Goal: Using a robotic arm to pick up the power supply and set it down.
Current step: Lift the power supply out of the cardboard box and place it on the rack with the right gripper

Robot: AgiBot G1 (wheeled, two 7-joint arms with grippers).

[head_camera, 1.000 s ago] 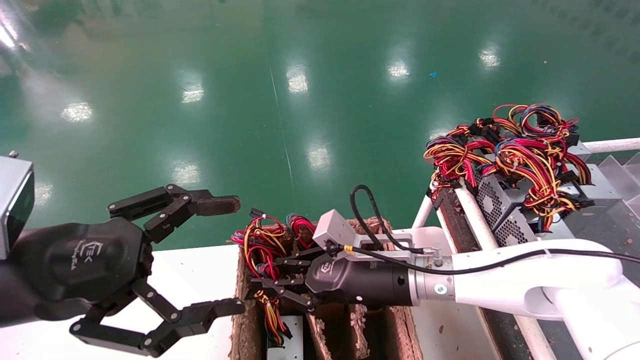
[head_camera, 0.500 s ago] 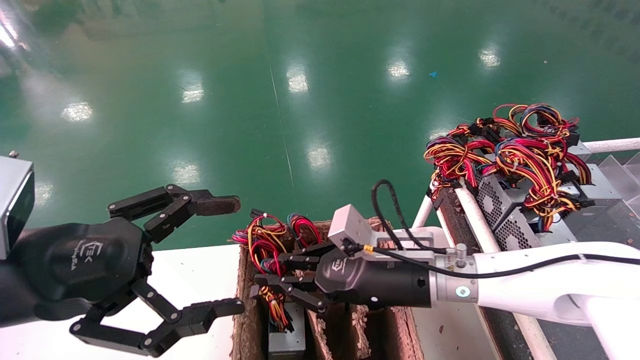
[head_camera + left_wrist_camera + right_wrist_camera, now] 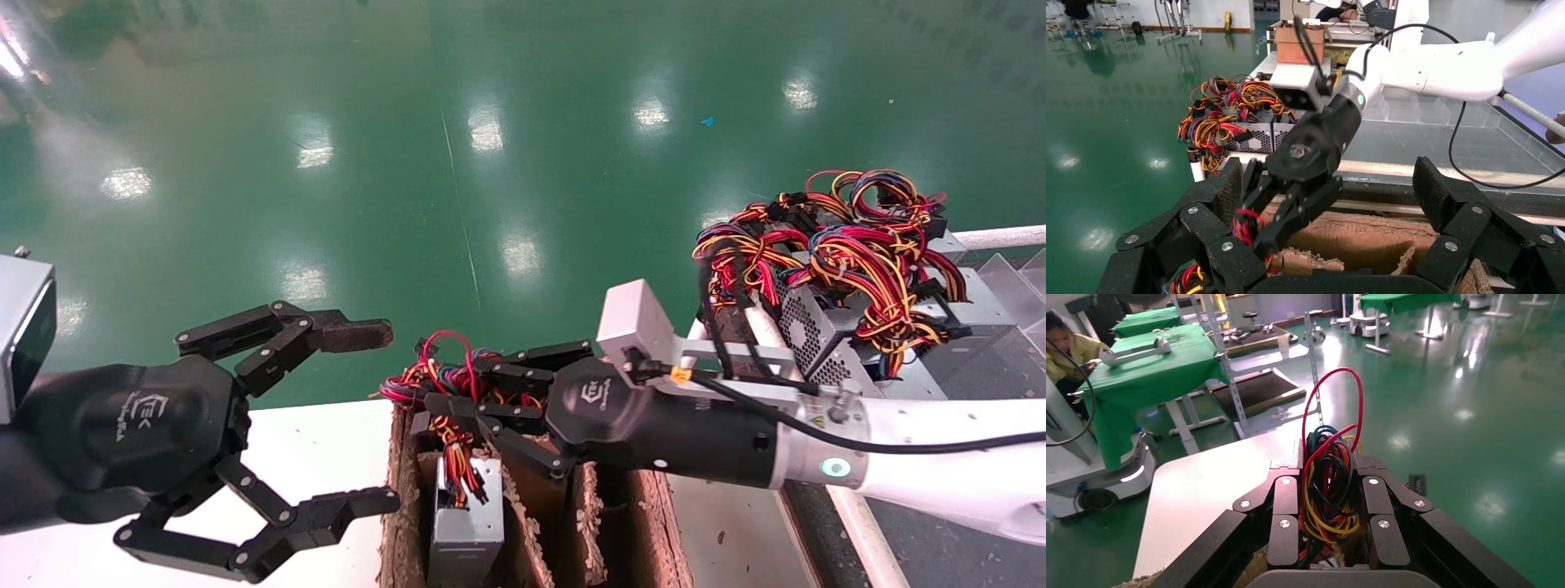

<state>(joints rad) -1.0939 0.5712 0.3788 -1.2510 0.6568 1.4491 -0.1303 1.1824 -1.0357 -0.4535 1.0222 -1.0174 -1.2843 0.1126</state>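
R gripper (image 3: 458, 408) clamped on wire bundle (image 3: 445, 384) of the power supply (image 3: 466, 531), whose silver box hangs below in the brown divided carton (image 3: 645, 531) at bench (image 3: 310, 449) far edge. L gripper (image 3: 359, 416) wide open, empty, over bench.

**Layout around the divided cardboard box**

We take the divided cardboard box (image 3: 637, 531) as our landmark. It sits on the white table (image 3: 327, 441), at the table's far edge. In the box's leftmost slot hangs the power supply (image 3: 467, 535), its wire bundle (image 3: 445, 384) rising above the box's rim. Our right gripper (image 3: 458, 400) reaches in from the box's right and closes on that bundle, above the slot. Our left gripper (image 3: 384, 416) hangs to the box's left, over the table. To the box's right and farther back lies a pile of power supplies (image 3: 825, 269) on a rack.
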